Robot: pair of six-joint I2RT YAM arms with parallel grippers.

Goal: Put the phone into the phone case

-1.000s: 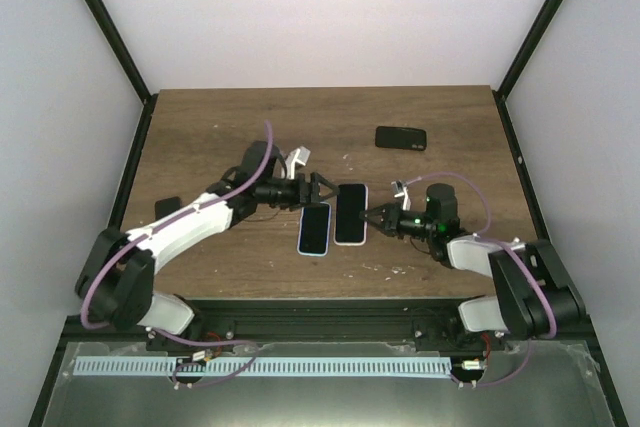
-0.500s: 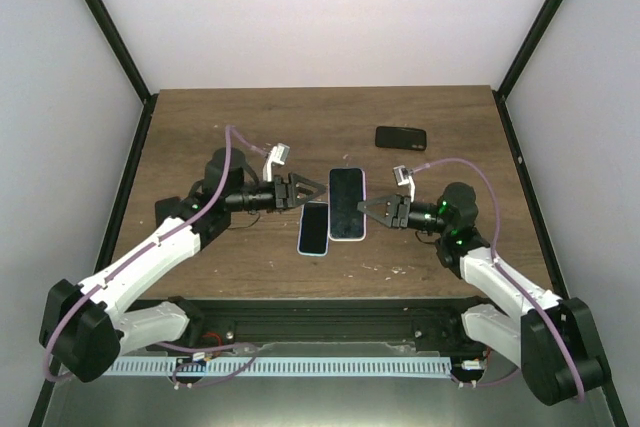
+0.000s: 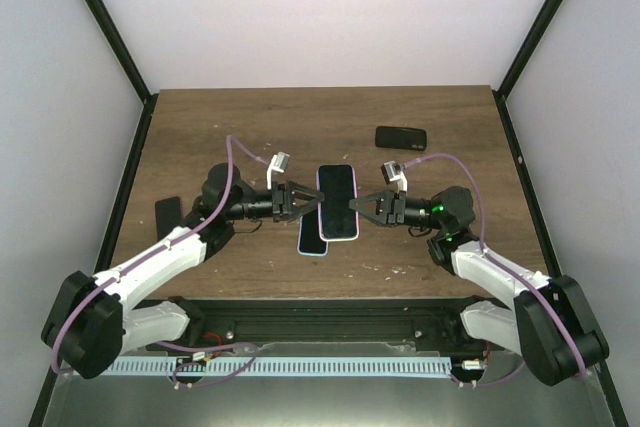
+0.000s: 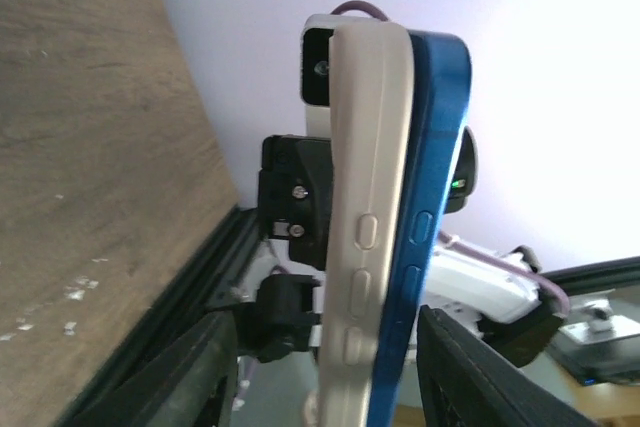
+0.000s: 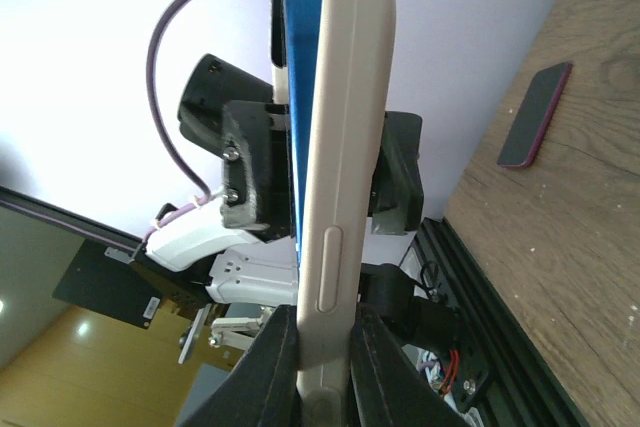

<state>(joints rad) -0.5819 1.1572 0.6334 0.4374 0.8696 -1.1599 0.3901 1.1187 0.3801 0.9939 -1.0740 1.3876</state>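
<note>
Right gripper (image 3: 352,206) clamps the cream phone case (image 5: 345,147) aloft over the table (image 3: 200,137) centre; left gripper (image 3: 308,197), at its 9 o'clock, stands spread. Only wrist views reveal the blue phone (image 4: 435,147) seated against it.

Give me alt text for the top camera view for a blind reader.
Above a wooden table, the right pincer holds up a dark-screened phone, with the left pincer open at its other edge. A blue-edged phone-shaped item lies beneath; a black rectangle lies farther back.

Robot lab cell, white walls (image 3: 320,17), black frame (image 3: 106,22), wooden tabletop (image 3: 250,117)
</note>
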